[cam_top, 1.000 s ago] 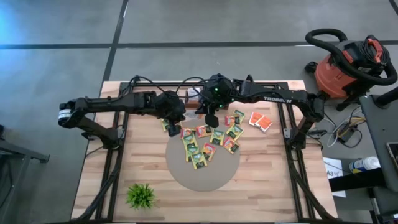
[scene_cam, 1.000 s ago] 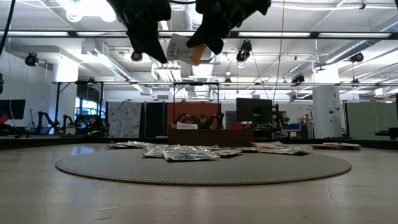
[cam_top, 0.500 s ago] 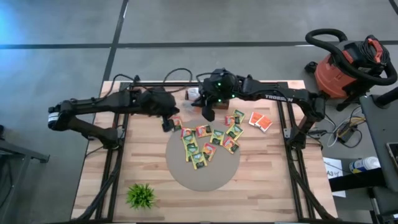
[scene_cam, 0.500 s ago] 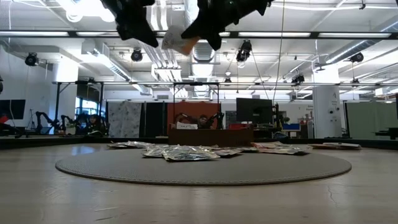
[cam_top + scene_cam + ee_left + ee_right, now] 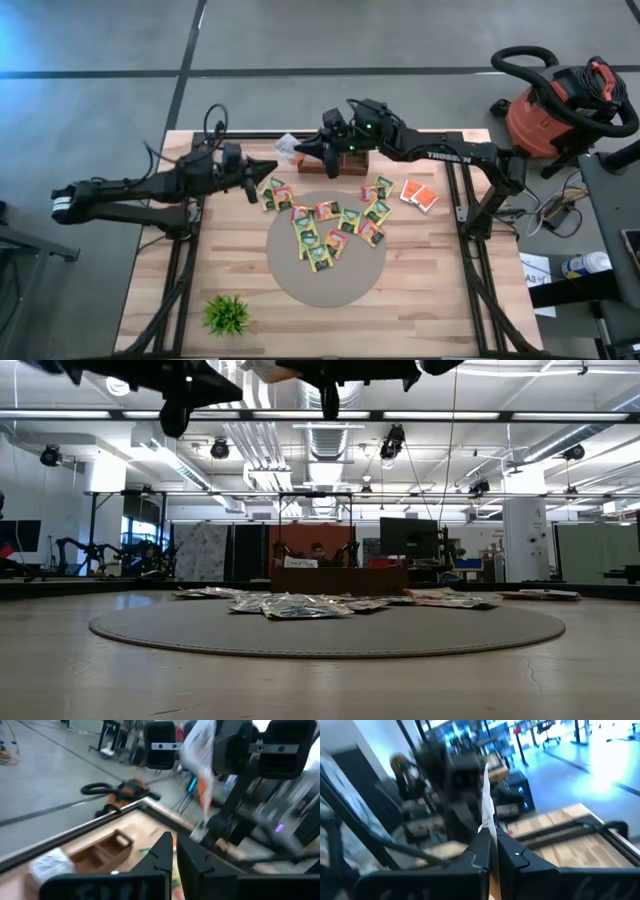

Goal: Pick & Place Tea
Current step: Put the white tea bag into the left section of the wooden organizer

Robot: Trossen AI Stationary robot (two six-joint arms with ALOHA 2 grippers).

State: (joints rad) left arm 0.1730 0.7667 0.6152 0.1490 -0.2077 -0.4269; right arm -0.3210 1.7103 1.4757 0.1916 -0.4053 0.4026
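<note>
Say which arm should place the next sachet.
Left, likely, after a handover. The right gripper is shut on a tea sachet, raised near the table's back edge. The left gripper is shut and holds nothing.

Pale, planked wooden table [image 5: 430, 300] with matt grain; flat round grey mat [image 5: 340, 285], dull and cloth-like. Glossy foil-like yellow-green square tea sachets [image 5: 322, 240]. Matt black plastic-and-metal arms [image 5: 440, 155]. Shiny red vacuum drum [image 5: 545, 120] beyond the right edge.

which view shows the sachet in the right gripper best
The left wrist view: the held sachet hangs broadside there, silvery with an orange corner. The right wrist view catches only its thin edge, pinched by the right gripper. The high view shows a pale scrap, and the low view clips it at the top.
</note>
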